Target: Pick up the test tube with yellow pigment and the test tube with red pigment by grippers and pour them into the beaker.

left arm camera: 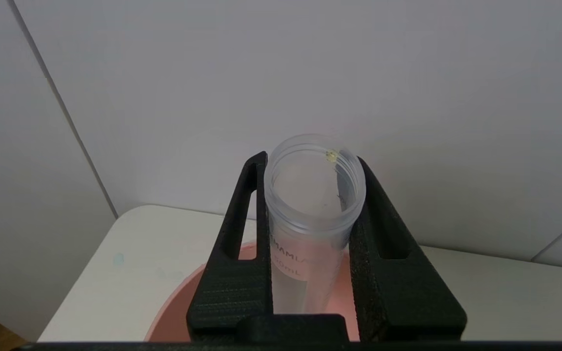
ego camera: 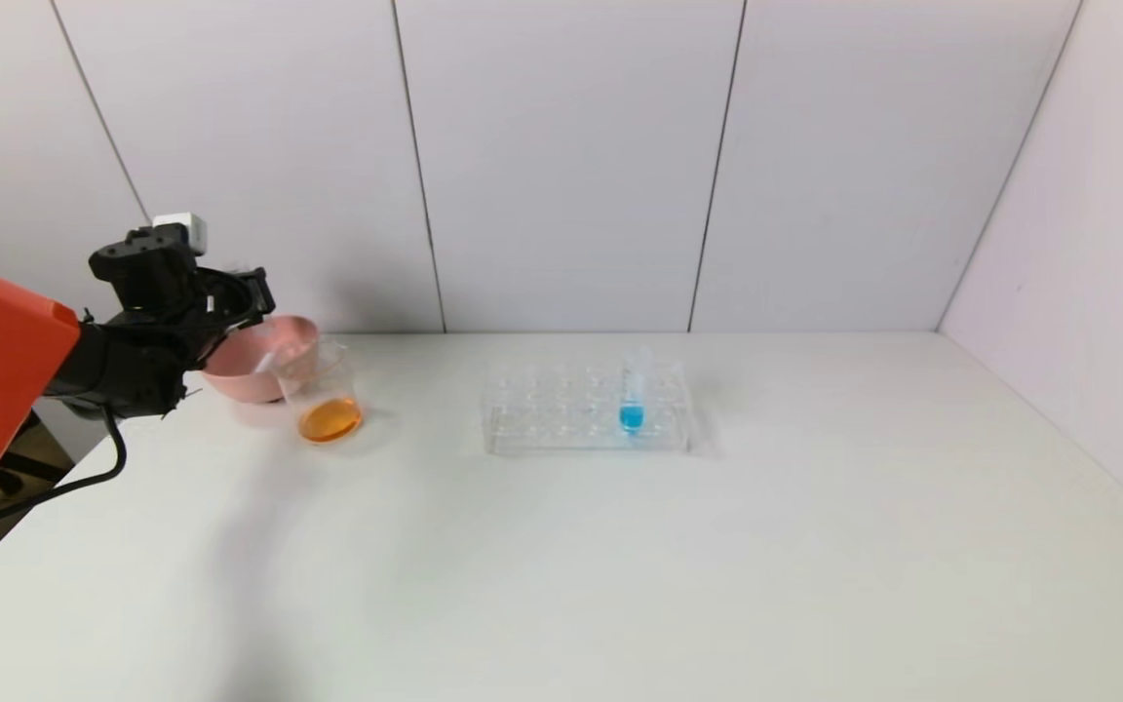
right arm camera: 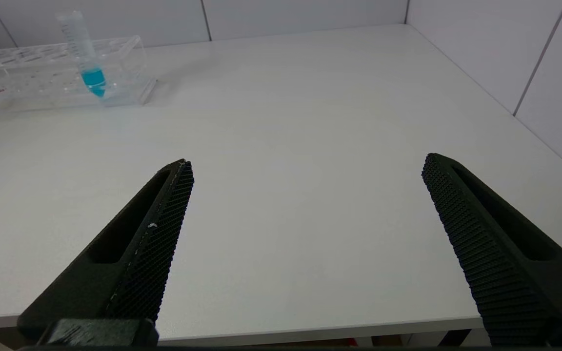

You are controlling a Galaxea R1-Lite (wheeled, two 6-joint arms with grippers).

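My left gripper (ego camera: 251, 292) is raised at the far left of the table, over the pink bowl (ego camera: 279, 336). In the left wrist view this gripper (left arm camera: 310, 158) is shut on a clear test tube (left arm camera: 305, 234) with no coloured liquid inside. Only a yellowish speck shows at its rim, so I cannot tell which pigment it held. The other pigment tube is in the rack. The beaker (ego camera: 323, 390) stands just in front of the bowl, with orange liquid at its bottom. My right gripper (right arm camera: 306, 161) is open and empty above the table's front edge.
A clear many-holed rack (ego camera: 586, 409) stands mid-table with one blue-tipped tube (ego camera: 632, 395) upright in it; both show far off in the right wrist view, rack (right arm camera: 17, 78) and tube (right arm camera: 86, 53). White walls close the back and right sides.
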